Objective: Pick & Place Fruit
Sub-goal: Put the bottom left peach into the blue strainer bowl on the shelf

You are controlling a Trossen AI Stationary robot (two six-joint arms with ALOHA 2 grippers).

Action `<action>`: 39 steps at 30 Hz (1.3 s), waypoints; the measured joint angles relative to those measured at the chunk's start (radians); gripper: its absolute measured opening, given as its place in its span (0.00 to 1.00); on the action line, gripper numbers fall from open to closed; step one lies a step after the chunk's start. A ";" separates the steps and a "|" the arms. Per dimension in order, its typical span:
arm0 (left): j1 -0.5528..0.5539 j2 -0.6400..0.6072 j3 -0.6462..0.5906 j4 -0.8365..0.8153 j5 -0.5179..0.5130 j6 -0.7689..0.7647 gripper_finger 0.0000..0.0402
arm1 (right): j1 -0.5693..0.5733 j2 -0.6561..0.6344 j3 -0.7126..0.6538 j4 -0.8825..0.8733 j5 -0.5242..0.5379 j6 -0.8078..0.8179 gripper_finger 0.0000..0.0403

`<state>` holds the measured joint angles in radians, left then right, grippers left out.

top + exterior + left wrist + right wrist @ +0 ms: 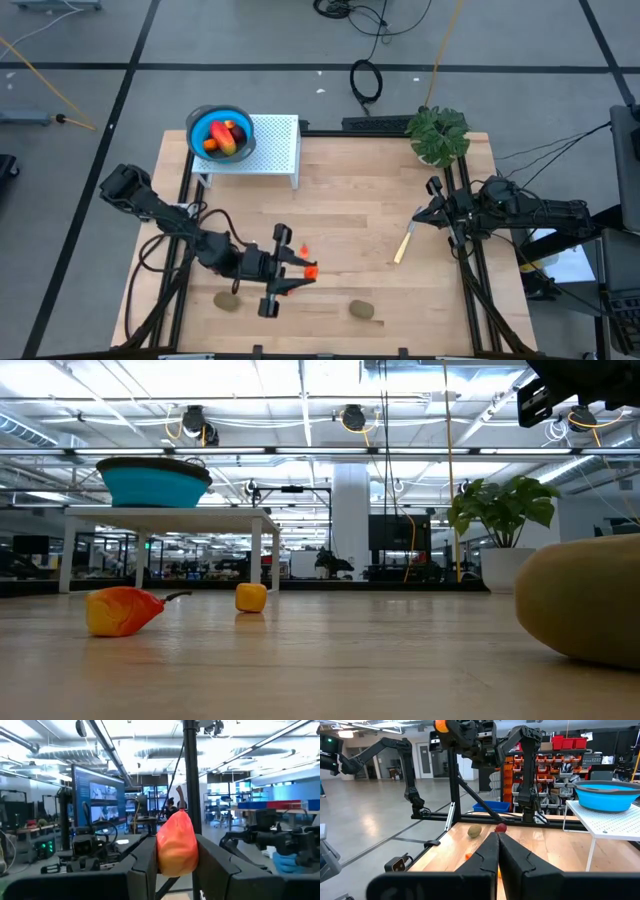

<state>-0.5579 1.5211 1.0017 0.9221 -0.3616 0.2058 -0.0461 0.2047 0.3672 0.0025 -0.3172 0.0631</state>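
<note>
L gripper [306, 270] raised, jaws pinching orange-red fruit [176, 845]; R gripper [424, 213] parked, closed empty.

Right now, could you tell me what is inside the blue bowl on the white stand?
The blue bowl holds red, orange and yellow fruit pieces, seen from above. Whatever lies beneath them is covered, so a count isn't possible.

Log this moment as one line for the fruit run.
left gripper: shut on orange fruit, lifted over table front | right gripper: shut, empty, waiting at right edge | blue bowl: holds fruit | two kiwis on table
</note>
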 joint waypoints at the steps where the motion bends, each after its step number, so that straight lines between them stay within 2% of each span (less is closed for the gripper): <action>1: 0.000 0.000 0.000 0.000 0.000 -0.010 0.27 | 0.000 0.000 0.000 0.000 0.000 0.000 0.00; 5: 0.004 0.000 0.000 0.001 -0.010 -0.076 0.27 | 0.000 0.000 0.000 0.000 0.000 0.000 0.00; 7: 0.007 0.000 0.000 0.017 -0.049 -0.153 0.27 | 0.000 0.000 0.000 0.000 0.000 0.000 0.00; 14: 0.016 0.000 0.000 0.035 -0.321 -0.533 0.27 | 0.000 0.000 0.000 0.000 0.000 0.000 0.00; 20: 0.028 0.000 0.000 0.051 -0.465 -0.673 0.27 | 0.000 0.000 0.000 0.000 0.000 0.000 0.00; 26: 0.037 -0.026 0.000 0.018 -0.741 -0.620 0.27 | 0.000 0.000 0.000 0.000 0.000 0.000 0.00; 31: 0.048 -0.071 0.000 0.010 -0.947 -0.463 0.27 | 0.000 0.000 0.000 0.000 0.000 0.000 0.00; 34: 0.059 -0.109 0.000 0.010 -1.023 -0.355 0.27 | 0.000 0.000 0.000 0.000 0.000 0.000 0.00; 39: 0.103 -0.184 0.000 0.010 -1.094 -0.179 0.27 | 0.000 0.000 0.000 0.000 0.001 -0.042 0.00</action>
<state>-0.4554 1.3367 1.0019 0.9326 -1.4561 0.0272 -0.0462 0.2047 0.3672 0.0029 -0.3165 0.0209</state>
